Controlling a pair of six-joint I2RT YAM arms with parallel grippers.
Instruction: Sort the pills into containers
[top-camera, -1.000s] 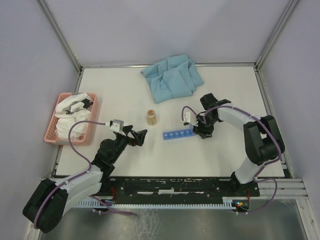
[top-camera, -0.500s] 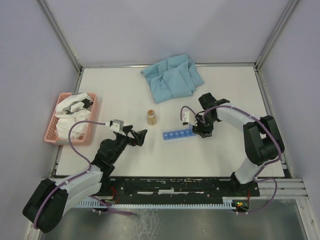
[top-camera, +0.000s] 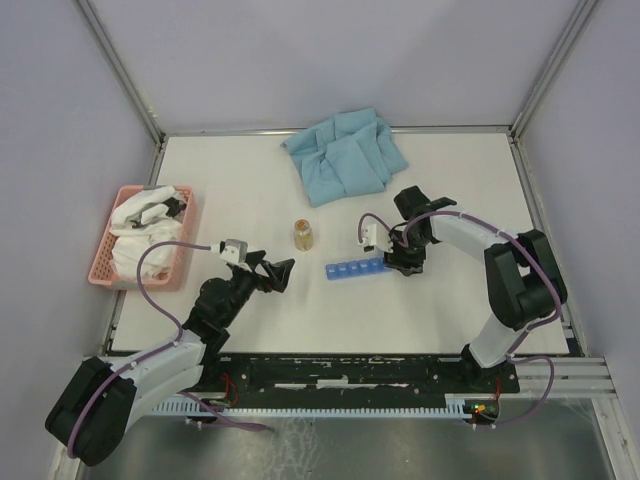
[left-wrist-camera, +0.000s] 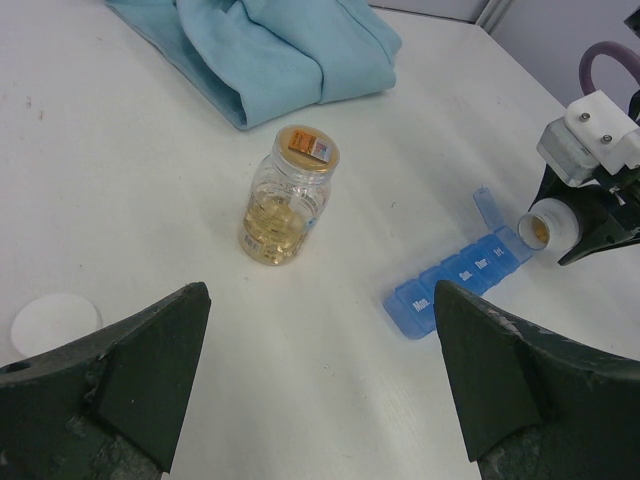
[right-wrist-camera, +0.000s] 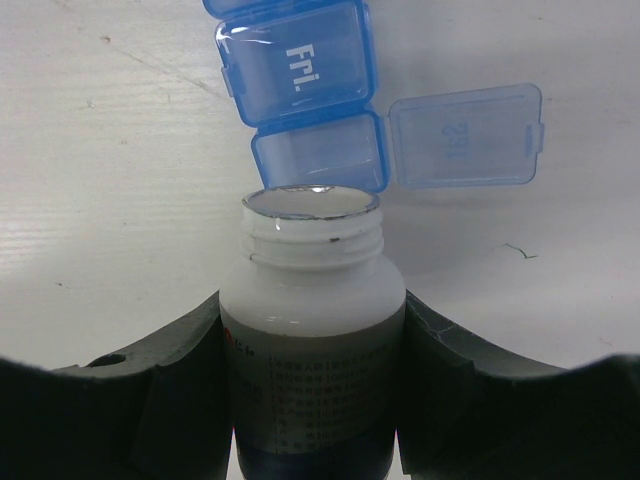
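**Spotter:** Where's your right tool?

**Operator:** My right gripper (top-camera: 404, 260) is clamped on the white bottle (right-wrist-camera: 312, 330), one finger on each side of the body just below the threaded neck. The bottle is tipped forward. Its uncapped mouth sits right ahead of my fingers, just over the open compartment (right-wrist-camera: 318, 152) at the end of the pill organiser (left-wrist-camera: 460, 275). That cell's lid flap (right-wrist-camera: 465, 135) lies out to the right of the mouth. The closed "Fri." cell (right-wrist-camera: 297, 60) is the next one beyond.

**Spotter:** How do you expect it to handle?

**Operator:** Light and rigid, I'd say, but it's smooth plastic with a glossy label, so it could twist in the pads if I roll the wrist fast. Gripping the body is right; the neck is too narrow. The organiser worries me more. It looks thin and light and nothing pins it, so a nudge from the bottle lip would likely slide it. The pills (left-wrist-camera: 538, 233) are only a yellowish glimpse inside the mouth. They'll probably bounce or come out in a rush, so I'd tilt gently.

**Spotter:** And the left?

**Operator:** My left gripper (top-camera: 277, 270) is spread wide, holding nothing. The clear jar (left-wrist-camera: 288, 195) stands ahead of it, the organiser is ahead toward its right finger, and a white cap (left-wrist-camera: 55, 322) lies just off its left finger.
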